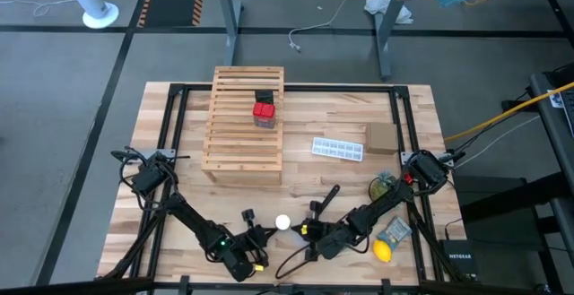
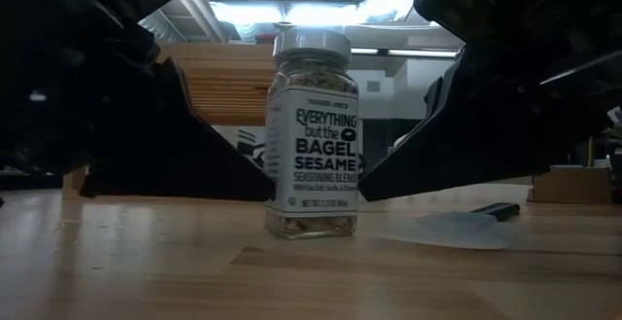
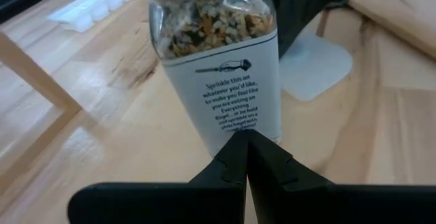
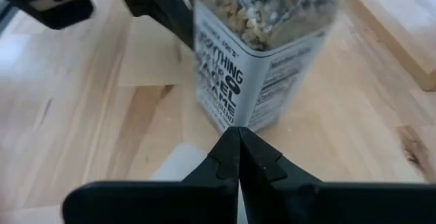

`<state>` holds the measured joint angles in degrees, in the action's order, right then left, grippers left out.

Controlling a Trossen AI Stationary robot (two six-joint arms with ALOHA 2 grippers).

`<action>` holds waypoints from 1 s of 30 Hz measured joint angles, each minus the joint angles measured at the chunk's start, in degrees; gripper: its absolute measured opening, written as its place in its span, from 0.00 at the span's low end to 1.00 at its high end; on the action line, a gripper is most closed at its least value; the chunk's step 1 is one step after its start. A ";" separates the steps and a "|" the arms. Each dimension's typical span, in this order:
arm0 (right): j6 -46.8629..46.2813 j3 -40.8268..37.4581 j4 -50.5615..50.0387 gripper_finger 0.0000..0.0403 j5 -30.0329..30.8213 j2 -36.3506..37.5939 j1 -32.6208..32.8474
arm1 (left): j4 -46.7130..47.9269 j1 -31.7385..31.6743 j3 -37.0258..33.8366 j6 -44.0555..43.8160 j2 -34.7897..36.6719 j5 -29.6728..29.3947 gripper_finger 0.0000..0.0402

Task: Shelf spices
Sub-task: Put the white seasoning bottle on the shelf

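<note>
The clear jar with a white lid (image 1: 282, 222) stands upright on its base (image 2: 311, 231) near the table's near edge. Its label reads Everything but the Bagel. My left gripper (image 3: 245, 139) is shut, its tips at the jar's lower wall from the left. My right gripper (image 4: 238, 131) is shut too, its tips at the jar's lower wall from the right. The wooden slatted shelf (image 1: 244, 120) lies at the far left of the middle. On its slats rest the red spice box (image 1: 263, 112) and the black container (image 1: 264, 97). My left gripper's shut tips stand level at the jar's lower label (image 3: 235, 118), coming from the table's left; I cannot tell whether they touch it. My right gripper's shut tips stand level at the jar's lower corner (image 4: 235, 118), coming from the right; whether they touch I cannot tell.
A white ice-cube tray (image 1: 339, 149) and a cardboard box (image 1: 381, 136) lie right of the shelf. A lemon (image 1: 383, 251), a packet (image 1: 395, 231) and a small pineapple-like thing (image 1: 383, 187) sit near the right arm. A spatula with a black handle (image 1: 325, 198) and a flat white blade lies right of the jar.
</note>
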<state>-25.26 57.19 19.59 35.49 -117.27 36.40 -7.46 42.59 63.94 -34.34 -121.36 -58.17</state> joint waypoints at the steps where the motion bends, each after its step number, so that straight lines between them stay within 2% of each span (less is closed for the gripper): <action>1: -0.08 0.00 0.24 0.01 -0.53 0.00 -0.02 | 0.33 0.00 0.00 -0.09 -0.02 -0.17 0.00; 13: -0.07 0.02 0.99 0.01 -0.60 0.00 -0.04 | 2.07 1.55 0.00 -0.90 -0.04 -2.93 0.00; 17: -0.05 0.02 0.99 0.01 -0.60 0.02 -0.04 | 2.73 4.61 -0.02 0.49 1.41 -6.43 0.00; 20: -0.02 0.02 0.96 0.01 -1.04 0.02 -0.04 | 2.62 7.74 -0.02 4.82 4.71 -11.93 0.00; 25: 1.76 0.02 1.54 0.01 -6.12 0.50 -0.04 | 3.77 12.79 0.00 13.68 11.59 -18.77 0.00; 30: 8.22 0.05 1.40 0.01 -5.99 5.59 0.51 | 10.45 15.71 0.02 10.00 15.24 -21.39 0.00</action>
<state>-17.04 57.24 20.99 29.50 -111.69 36.91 2.99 58.30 63.96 -24.34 -106.12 -79.56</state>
